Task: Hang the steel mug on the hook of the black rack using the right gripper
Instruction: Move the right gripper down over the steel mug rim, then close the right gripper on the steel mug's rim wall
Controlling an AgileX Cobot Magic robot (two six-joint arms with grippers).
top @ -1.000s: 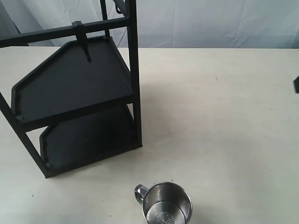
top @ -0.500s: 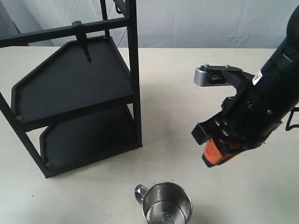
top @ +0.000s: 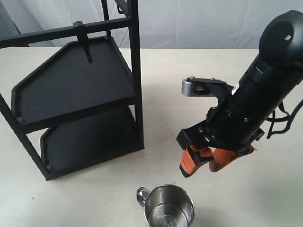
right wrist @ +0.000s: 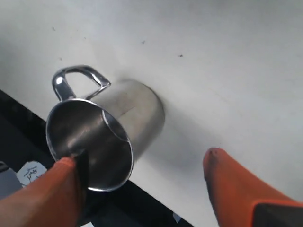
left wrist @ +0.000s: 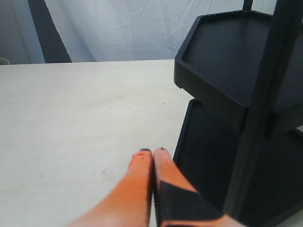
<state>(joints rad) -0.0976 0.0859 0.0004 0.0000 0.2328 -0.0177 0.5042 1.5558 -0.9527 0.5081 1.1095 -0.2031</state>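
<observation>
The steel mug (top: 169, 208) stands upright at the table's front edge, its handle (top: 142, 196) pointing left. In the right wrist view the steel mug (right wrist: 111, 127) lies just beyond one orange finger. My right gripper (top: 204, 161) hangs open above and to the right of the mug, holding nothing. The black rack (top: 75, 90) stands at the left, and the hook (top: 85, 42) hangs from its upper crossbar. My left gripper (left wrist: 152, 152) is shut and empty beside the black rack (left wrist: 236, 94); it is out of the exterior view.
A pale tabletop (top: 213, 75) stretches right of the rack. The table's front edge runs close under the mug, with a dark floor (right wrist: 142, 203) below it. A white cloth backdrop (top: 213, 23) hangs behind.
My right arm has come in from the right and moved down and left toward the mug. Mug and rack have not moved.
</observation>
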